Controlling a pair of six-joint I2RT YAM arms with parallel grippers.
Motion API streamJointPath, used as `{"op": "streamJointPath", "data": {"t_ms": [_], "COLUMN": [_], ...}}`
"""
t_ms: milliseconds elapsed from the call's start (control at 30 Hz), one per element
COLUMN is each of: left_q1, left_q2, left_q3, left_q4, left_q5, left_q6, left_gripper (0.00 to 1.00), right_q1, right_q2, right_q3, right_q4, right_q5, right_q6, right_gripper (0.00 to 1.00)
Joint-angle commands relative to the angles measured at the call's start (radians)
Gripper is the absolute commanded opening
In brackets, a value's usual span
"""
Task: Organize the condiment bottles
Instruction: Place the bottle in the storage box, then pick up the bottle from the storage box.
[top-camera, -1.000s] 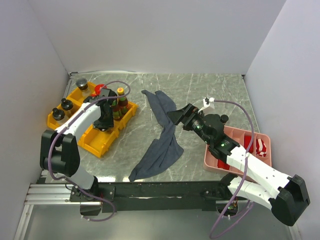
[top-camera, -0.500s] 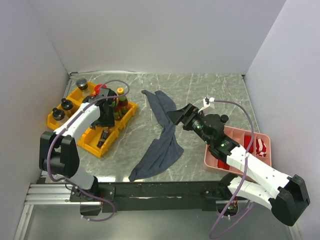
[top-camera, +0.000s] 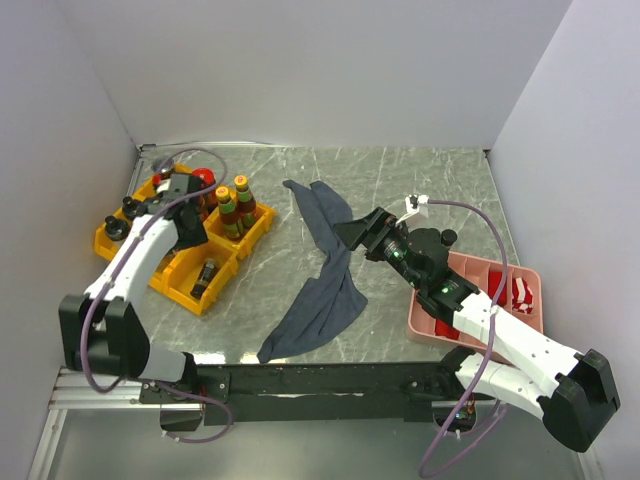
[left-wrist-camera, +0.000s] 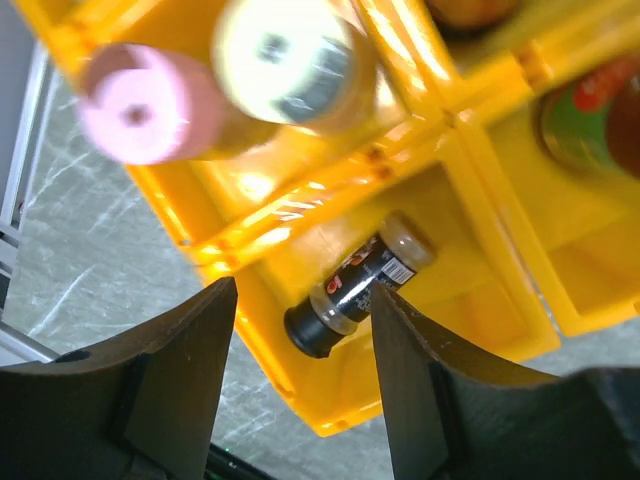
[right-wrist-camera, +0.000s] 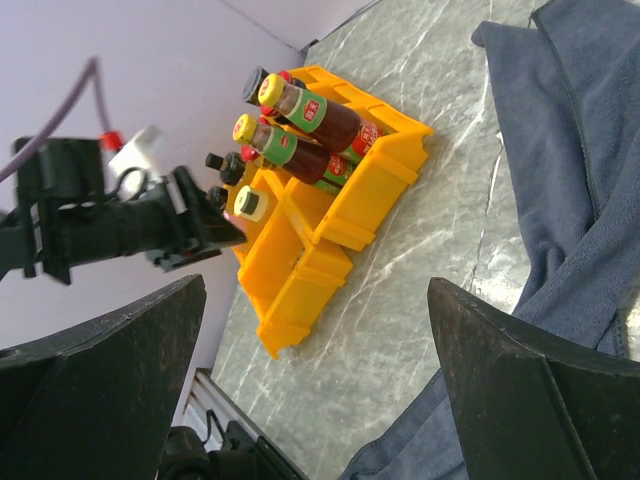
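Observation:
Yellow bins (top-camera: 222, 262) at the left hold the condiment bottles. Two orange-capped sauce bottles (top-camera: 236, 208) stand in the back compartment beside a red-lidded jar (top-camera: 203, 178). Black-capped bottles (top-camera: 121, 218) stand at the far left. A small black-capped bottle (top-camera: 205, 274) lies on its side in the front compartment; the left wrist view shows it (left-wrist-camera: 358, 287) below the open, empty left gripper (left-wrist-camera: 300, 400). Pink-capped (left-wrist-camera: 134, 116) and yellow-capped (left-wrist-camera: 284, 58) shakers stand close by. The left gripper (top-camera: 188, 226) hovers over the bins. The right gripper (top-camera: 356, 233) is open and empty above the cloth.
A grey-blue cloth (top-camera: 326, 270) lies crumpled mid-table, also at the right wrist view's edge (right-wrist-camera: 570, 150). A pink tray (top-camera: 475, 270) with red packets (top-camera: 520, 291) sits at the right, under the right arm. White walls enclose the table on three sides.
The left gripper has left the small black-capped bottle lying in the front bin compartment and has pulled back and to the left. The right arm has not moved.

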Motion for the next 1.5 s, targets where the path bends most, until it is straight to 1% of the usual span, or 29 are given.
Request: {"op": "streamJointPath", "data": {"t_ms": [0, 100, 267, 400, 700, 800, 900, 1067, 1333, 1467], "left_q1": [0.045, 0.045, 0.045, 0.043, 0.043, 0.029, 0.025, 0.017, 0.008, 0.009], "left_q2": [-0.082, -0.076, -0.013, -0.003, 0.050, 0.039, 0.039, 0.097, 0.165, 0.186], "left_q3": [-0.053, -0.080, -0.111, -0.142, -0.149, -0.172, -0.177, -0.177, -0.172, -0.178], "left_q4": [0.063, 0.067, 0.075, 0.113, 0.109, 0.139, 0.147, 0.153, 0.164, 0.171], "left_q5": [0.092, 0.176, 0.159, 0.274, 0.256, 0.233, 0.227, 0.256, 0.241, 0.242], "left_q6": [0.015, 0.096, 0.154, 0.188, 0.206, 0.248, 0.260, 0.269, 0.260, 0.254], "left_gripper": [0.62, 0.63, 0.58, 0.54, 0.52, 0.51, 0.53, 0.53, 0.56, 0.53], "right_q1": [0.002, 0.002, 0.002, 0.000, 0.000, 0.000, 0.002, 0.000, 0.000, 0.002], "right_q2": [-0.016, -0.025, -0.025, -0.021, -0.013, -0.013, -0.012, 0.002, -0.007, -0.016], "right_q3": [-0.006, -0.008, -0.010, -0.010, -0.008, -0.006, -0.014, -0.022, -0.025, -0.026], "right_q4": [0.031, 0.034, 0.037, 0.048, 0.053, 0.053, 0.067, 0.088, 0.079, 0.073], "right_q5": [0.011, 0.010, 0.000, -0.010, -0.023, -0.026, -0.026, -0.036, -0.020, -0.007], "right_q6": [-0.022, -0.024, -0.028, -0.028, -0.025, -0.022, -0.017, -0.007, -0.014, -0.017], "right_gripper": [1.00, 1.00, 1.00, 1.00, 1.00, 1.00, 1.00, 1.00, 1.00, 1.00]}}
